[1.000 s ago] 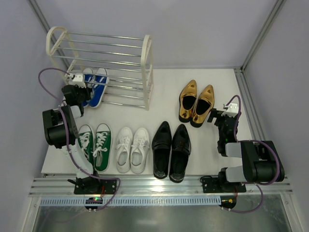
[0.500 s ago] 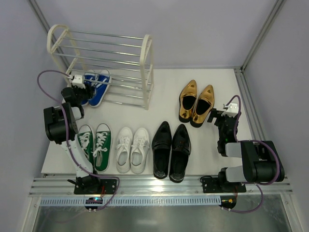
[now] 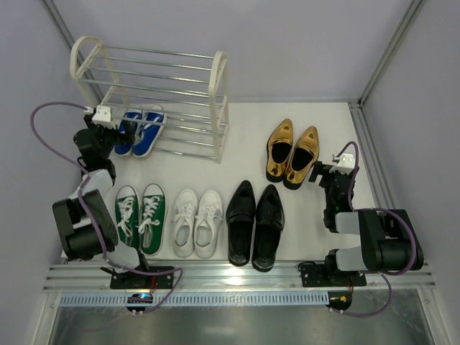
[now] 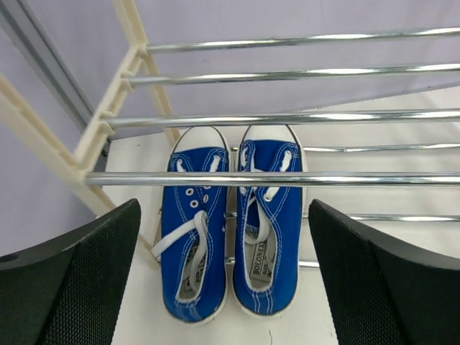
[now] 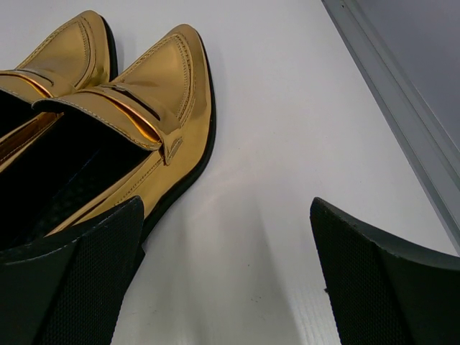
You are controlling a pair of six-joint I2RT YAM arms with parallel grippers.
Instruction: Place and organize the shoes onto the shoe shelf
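A pair of blue sneakers (image 3: 141, 130) (image 4: 230, 230) lies side by side at the left end of the shoe shelf (image 3: 219, 79), toes under its chrome rods (image 4: 287, 178). My left gripper (image 3: 108, 123) (image 4: 223, 210) is open just behind their heels, touching neither shoe. On the floor in front lie green sneakers (image 3: 140, 215), white sneakers (image 3: 198, 223) and black loafers (image 3: 255, 224). Gold shoes (image 3: 292, 151) (image 5: 165, 93) sit at the right. My right gripper (image 3: 325, 172) (image 5: 226, 205) is open beside the right gold shoe, with only bare floor between its fingers.
A metal rail (image 3: 237, 277) runs along the near edge with both arm bases on it. Another rail (image 3: 370, 158) (image 5: 402, 108) borders the right side. Grey walls close in the left, back and right. The shelf's cream end frame (image 4: 43, 136) stands close to my left gripper.
My left gripper has opened and let go of the blue sneakers, then drawn back to the left. The sneakers still lie about as far in under the shelf. The right arm has not moved.
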